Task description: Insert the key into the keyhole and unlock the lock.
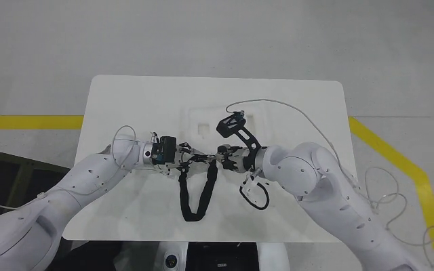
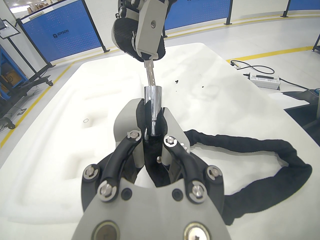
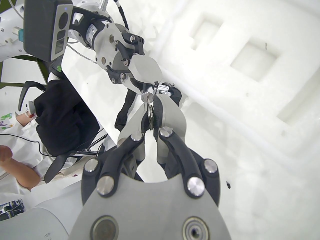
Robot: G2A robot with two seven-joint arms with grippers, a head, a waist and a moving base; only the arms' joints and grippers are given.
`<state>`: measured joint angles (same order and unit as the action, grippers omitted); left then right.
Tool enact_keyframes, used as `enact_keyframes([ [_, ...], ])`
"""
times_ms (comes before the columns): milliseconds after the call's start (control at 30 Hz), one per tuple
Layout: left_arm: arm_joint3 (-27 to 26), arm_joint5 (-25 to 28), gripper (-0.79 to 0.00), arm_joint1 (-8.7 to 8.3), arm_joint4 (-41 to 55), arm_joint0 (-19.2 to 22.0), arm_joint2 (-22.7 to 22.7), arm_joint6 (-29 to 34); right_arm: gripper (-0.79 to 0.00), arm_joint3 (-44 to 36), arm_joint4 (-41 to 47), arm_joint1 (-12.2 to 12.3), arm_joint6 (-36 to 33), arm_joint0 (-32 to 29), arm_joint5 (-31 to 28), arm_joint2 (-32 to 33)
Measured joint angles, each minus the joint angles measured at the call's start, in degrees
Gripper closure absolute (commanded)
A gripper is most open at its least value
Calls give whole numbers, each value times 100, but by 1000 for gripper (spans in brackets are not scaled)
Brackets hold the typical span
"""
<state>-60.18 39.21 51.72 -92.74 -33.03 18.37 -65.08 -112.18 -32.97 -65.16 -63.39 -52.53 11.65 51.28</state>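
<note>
Steadily, then: my left gripper [image 2: 151, 109] is clamped on the lock [image 2: 153, 94], a smooth chrome cylinder held above the white table [image 1: 305, 101]. Its chain [image 2: 275, 156], in a soft black fabric sleeve, droops in a loop onto the tabletop. The thin, flat metal key [image 2: 150, 74] meets the keyhole end-on, its tip at or just inside the slot; how deep, I cannot tell. My right gripper [image 3: 152, 107] pinches the key's head. I judge the job is to hold blade and cylinder on one line, push straight without side load, seat fully, then twist. Polished chrome could slip in my pads if I force it.
</note>
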Motion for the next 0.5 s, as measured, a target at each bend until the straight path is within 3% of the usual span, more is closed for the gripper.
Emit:
enact_keyframes([
  [500, 0, 0, 0, 0, 0, 0, 0, 0, 0, 70, -186, -82, 50, 80, 219, -189],
])
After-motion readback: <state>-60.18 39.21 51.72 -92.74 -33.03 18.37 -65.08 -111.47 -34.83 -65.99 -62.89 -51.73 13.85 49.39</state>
